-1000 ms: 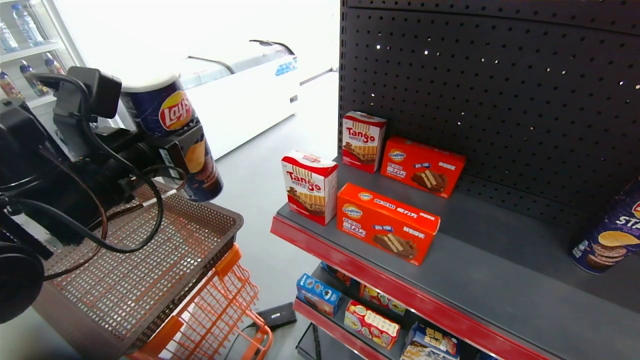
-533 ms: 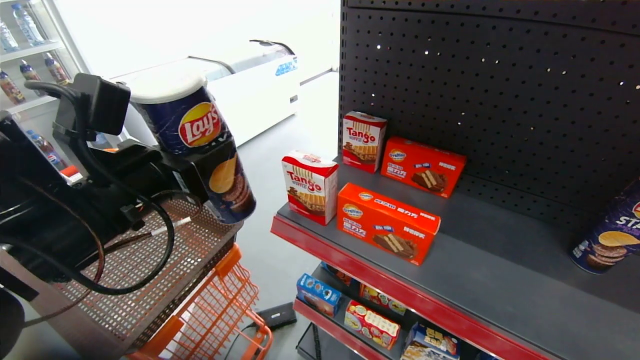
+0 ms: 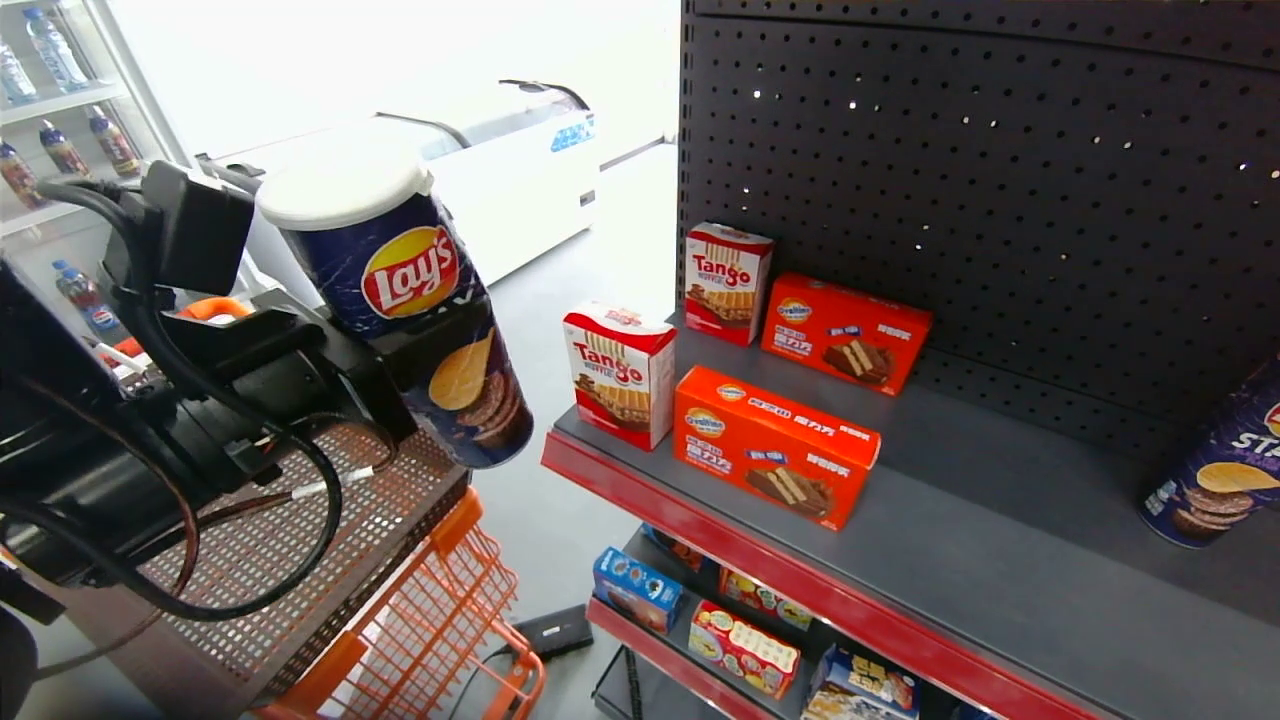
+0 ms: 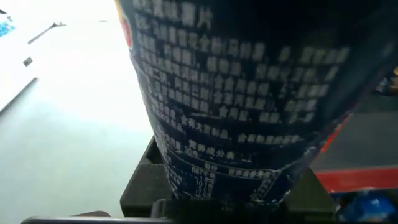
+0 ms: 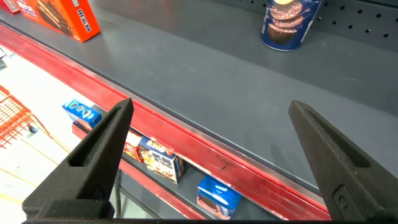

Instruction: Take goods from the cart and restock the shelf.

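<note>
A tall dark-blue chip can [image 3: 405,300] with a white lid hangs tilted in the air above the cart's brown mesh basket [image 3: 300,540], left of the shelf's red front edge [image 3: 760,570]. My left gripper [image 3: 385,350] is shut on the can around its middle; the can's printed side [image 4: 242,99] shows close up in the left wrist view. My right gripper [image 5: 217,162] is open in front of the grey shelf board [image 5: 205,68], with nothing between its fingers. A second chip can [image 3: 1225,470] stands at the shelf's right [image 5: 287,22].
Two white-red wafer boxes [image 3: 620,372] [image 3: 726,280] and two orange boxes [image 3: 772,445] [image 3: 845,332] stand on the shelf's left half. A black pegboard wall [image 3: 980,170] backs it. Below are lower shelves with small boxes [image 3: 740,645]. The orange cart frame [image 3: 420,640] is beneath the basket.
My left arm has carried the chip can to the right, toward the shelf's edge. The goods on the shelf have not moved.
</note>
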You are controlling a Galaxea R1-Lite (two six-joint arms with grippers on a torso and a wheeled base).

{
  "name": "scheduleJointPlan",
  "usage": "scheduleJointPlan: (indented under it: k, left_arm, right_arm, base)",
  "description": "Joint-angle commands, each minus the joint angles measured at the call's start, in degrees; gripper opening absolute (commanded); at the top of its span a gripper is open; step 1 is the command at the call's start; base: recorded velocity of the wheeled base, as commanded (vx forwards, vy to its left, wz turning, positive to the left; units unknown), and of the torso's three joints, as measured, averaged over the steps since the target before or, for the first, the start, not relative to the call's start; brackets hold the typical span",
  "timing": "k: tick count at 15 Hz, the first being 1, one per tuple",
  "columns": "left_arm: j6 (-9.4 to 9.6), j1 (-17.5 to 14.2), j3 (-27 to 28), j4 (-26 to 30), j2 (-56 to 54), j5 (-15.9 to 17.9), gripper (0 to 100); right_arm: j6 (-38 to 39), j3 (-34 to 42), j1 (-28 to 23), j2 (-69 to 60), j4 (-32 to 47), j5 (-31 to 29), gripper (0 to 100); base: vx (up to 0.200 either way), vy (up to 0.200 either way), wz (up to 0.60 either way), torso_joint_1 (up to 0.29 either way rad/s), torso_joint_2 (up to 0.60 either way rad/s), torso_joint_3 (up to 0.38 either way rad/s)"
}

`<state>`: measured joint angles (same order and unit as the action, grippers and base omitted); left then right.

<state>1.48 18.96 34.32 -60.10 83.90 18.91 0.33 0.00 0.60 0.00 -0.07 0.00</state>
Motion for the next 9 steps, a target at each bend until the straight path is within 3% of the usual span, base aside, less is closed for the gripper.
scheduleJointPlan:
  k: [1, 3, 5, 6, 9]
  left_arm:
    - [0.11, 0.0, -0.1, 3.5, -2.4, 1.9, 0]
    - [0.37, -0.1, 3.4, 15.3, -5.8, 2.1, 0]
    - [1.25, -0.1, 4.4, 21.6, -7.3, 2.1, 0]
    - [2.22, 0.2, 3.9, 21.5, -7.2, 2.3, 0]
    - [1.78, 0.4, 7.0, 23.2, -7.2, 2.4, 0]
  right_arm:
    - [0.0, 0.0, 0.0, 0.0, 0.0, 0.0, 100]
    - [-0.1, 0.0, 0.0, 0.0, 0.0, 0.0, 100]
    - [0.0, 0.0, 0.0, 0.0, 0.0, 0.0, 100]
    - [0.0, 0.0, 0.0, 0.0, 0.1, 0.0, 100]
    - [-0.1, 0.0, 0.0, 0.0, 0.1, 0.1, 100]
  base:
    - [0.0, 0.0, 0.0, 0.0, 0.0, 0.0]
    - [0.0, 0.0, 0.0, 0.0, 0.0, 0.0]
    - [0.0, 0.0, 0.0, 0.0, 0.0, 0.0]
    - [0.0, 0.0, 0.0, 0.0, 0.0, 0.0]
    - [0.0, 0.0, 0.0, 0.0, 0.0, 0.0]
